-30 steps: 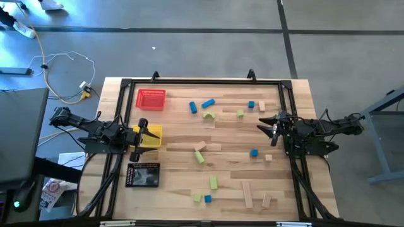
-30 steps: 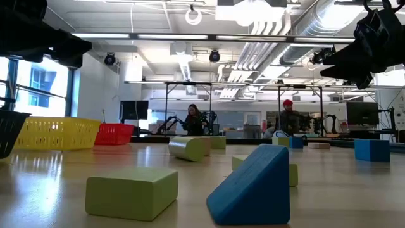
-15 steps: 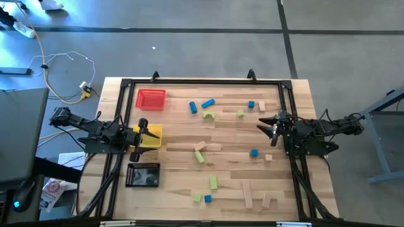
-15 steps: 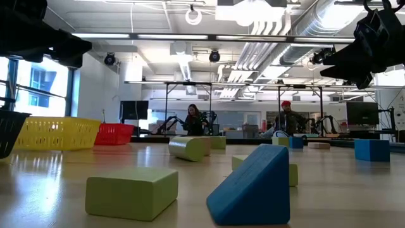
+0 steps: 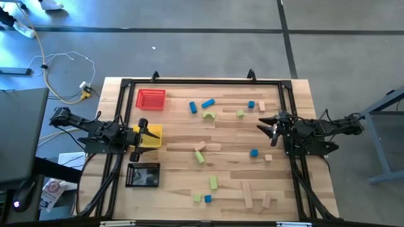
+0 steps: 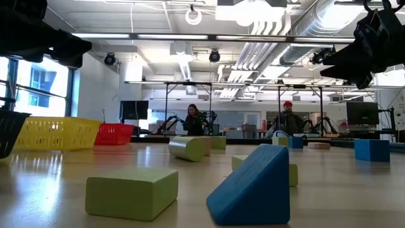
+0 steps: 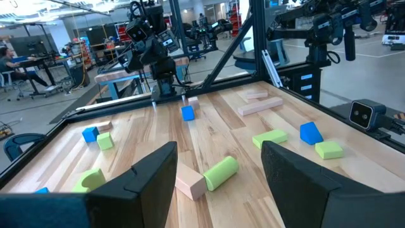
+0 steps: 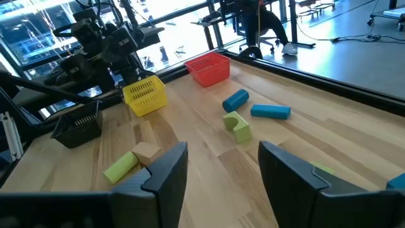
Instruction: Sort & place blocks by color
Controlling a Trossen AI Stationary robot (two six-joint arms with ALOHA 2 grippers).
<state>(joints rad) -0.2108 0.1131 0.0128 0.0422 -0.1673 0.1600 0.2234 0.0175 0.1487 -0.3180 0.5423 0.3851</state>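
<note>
Both grippers hang above the surface (image 5: 227, 142) with fingers spread, holding nothing. The blocks (image 5: 199, 156) lie scattered between the left gripper (image 5: 142, 135) and right gripper (image 5: 266, 127). A yellow tray (image 5: 153, 132) sits beneath the left fingers (image 7: 149, 180).

Red tray (image 5: 151, 99), yellow tray (image 5: 150, 135) and black tray (image 5: 143, 174) line the table's (image 5: 227, 161) left side.

Black tray (image 6: 7, 130) is cut off by the low view's edge.
</note>
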